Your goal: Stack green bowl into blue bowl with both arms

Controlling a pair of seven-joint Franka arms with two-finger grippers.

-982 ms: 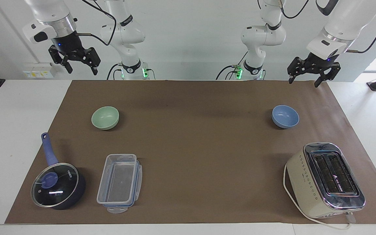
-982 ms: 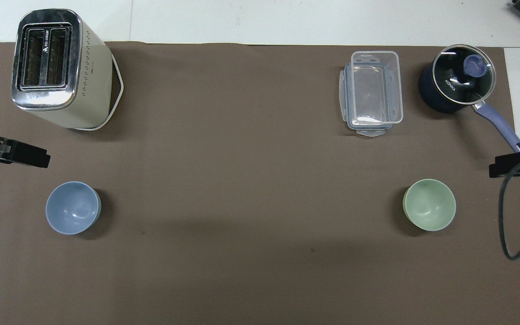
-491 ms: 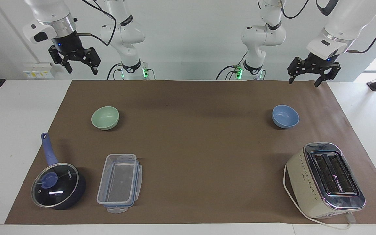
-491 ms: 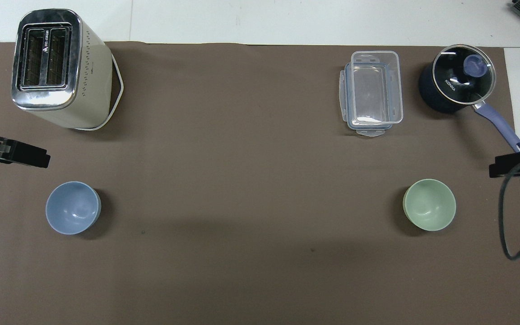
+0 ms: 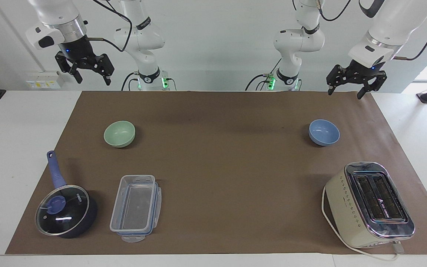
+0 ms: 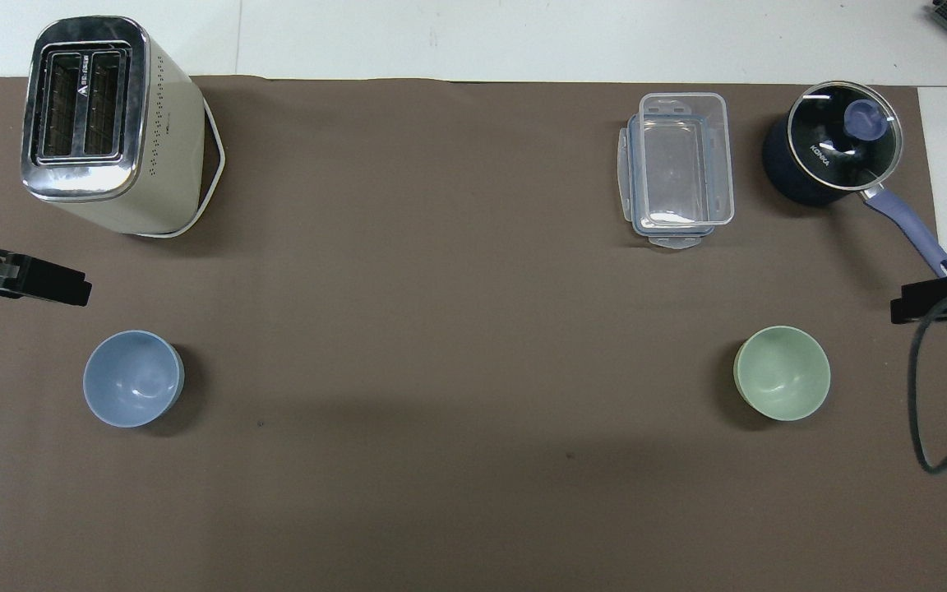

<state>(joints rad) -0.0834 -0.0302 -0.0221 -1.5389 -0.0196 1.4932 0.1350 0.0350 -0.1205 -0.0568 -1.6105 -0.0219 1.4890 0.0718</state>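
Black left tool [image 5: 347,90] spread empty, right tool [image 5: 90,76] likewise, both cropped overhead

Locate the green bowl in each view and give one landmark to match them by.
Facing view: green bowl sits upper left of centre on the brown mat, nearer the robots than the saucepan.
Overhead view: green bowl sits at right, below the saucepan.
Shared landmark: the saucepan, whose handle points toward the robots, beside the bowl.
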